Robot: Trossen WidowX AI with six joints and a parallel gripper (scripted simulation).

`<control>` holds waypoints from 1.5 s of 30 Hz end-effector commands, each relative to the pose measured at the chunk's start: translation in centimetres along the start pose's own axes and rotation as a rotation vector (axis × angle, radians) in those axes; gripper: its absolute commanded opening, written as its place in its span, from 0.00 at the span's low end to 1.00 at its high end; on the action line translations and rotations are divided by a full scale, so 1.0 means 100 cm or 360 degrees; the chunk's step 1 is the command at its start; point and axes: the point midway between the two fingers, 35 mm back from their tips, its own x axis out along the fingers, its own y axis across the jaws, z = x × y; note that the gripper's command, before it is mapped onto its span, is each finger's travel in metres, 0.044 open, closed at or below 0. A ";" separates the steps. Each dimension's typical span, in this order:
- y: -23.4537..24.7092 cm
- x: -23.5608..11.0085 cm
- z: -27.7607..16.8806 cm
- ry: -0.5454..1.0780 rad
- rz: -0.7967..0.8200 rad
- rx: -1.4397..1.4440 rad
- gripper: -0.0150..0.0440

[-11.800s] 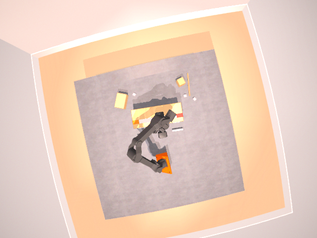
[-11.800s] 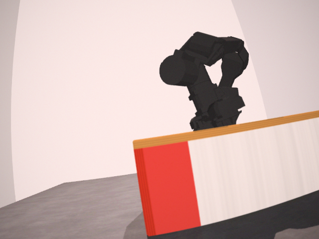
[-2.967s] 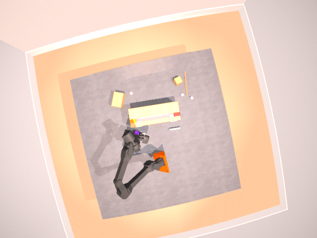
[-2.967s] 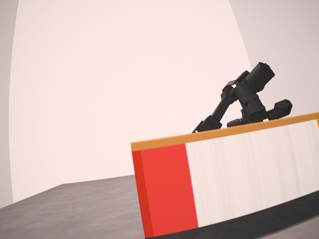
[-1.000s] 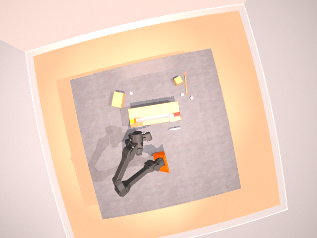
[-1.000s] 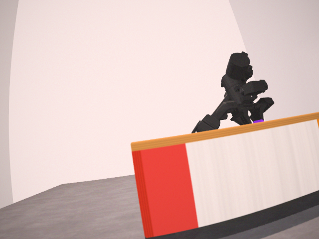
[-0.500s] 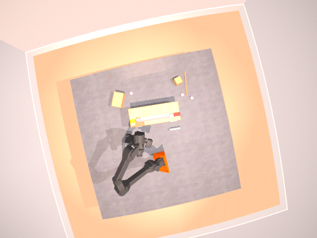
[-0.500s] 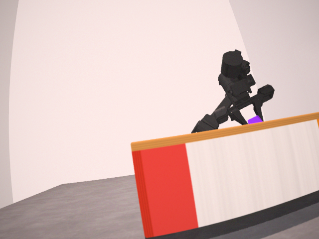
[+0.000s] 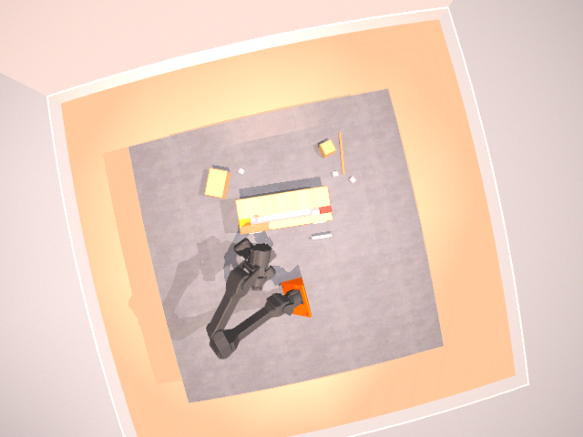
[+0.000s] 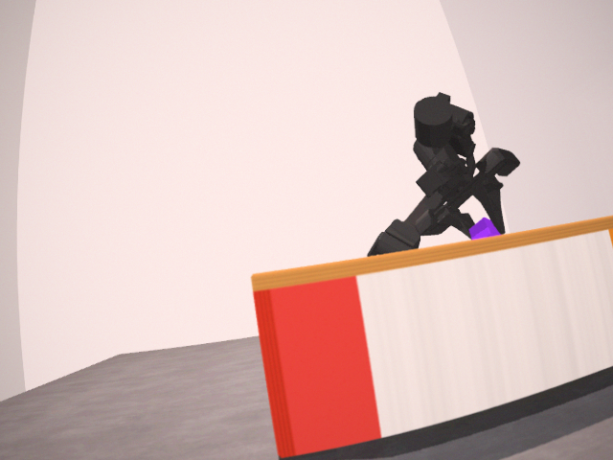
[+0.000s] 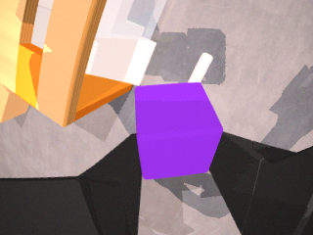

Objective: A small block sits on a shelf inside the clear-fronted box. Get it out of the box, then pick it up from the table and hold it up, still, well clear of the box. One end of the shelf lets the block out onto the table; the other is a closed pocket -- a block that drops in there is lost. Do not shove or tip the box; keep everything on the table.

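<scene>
The grey tabletop (image 9: 367,291) is the biggest thing, and it has lots of open room on the side to the right of the arm's orange base (image 9: 304,305) in the top view. The long box (image 9: 282,199) lies in the middle, with a red end (image 9: 325,209) and a yellow end (image 9: 243,222). From the outside view the box shows an orange top edge (image 10: 396,262), a red part and a white wall. The dark arm (image 9: 235,300) bends from its base up to a spot close to the yellow end of the box, but it does not touch the box. A tan block (image 9: 217,182) sits off past the yellow end, and a smaller tan cube (image 9: 327,147) and a thin orange stick (image 9: 341,152) sit far behind the box. A small white bar (image 9: 322,235) lies in front of the box. The tool (image 11: 178,151) is pinching the little purple block (image 11: 175,129) between its two dark fingers, up in the air above the tabletop. In the outside view the purple block peeks just over the top edge of the box. No words or labels can be read anywhere.
</scene>
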 end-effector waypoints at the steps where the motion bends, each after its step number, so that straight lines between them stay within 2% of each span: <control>1: 0.002 -0.005 -0.001 0.0020 0.0025 0.0339 0.25; 30: 0.008 -0.031 -0.007 0.0209 0.0081 0.2287 0.25; 45: 0.008 -0.032 -0.007 0.0215 0.0081 0.2332 0.25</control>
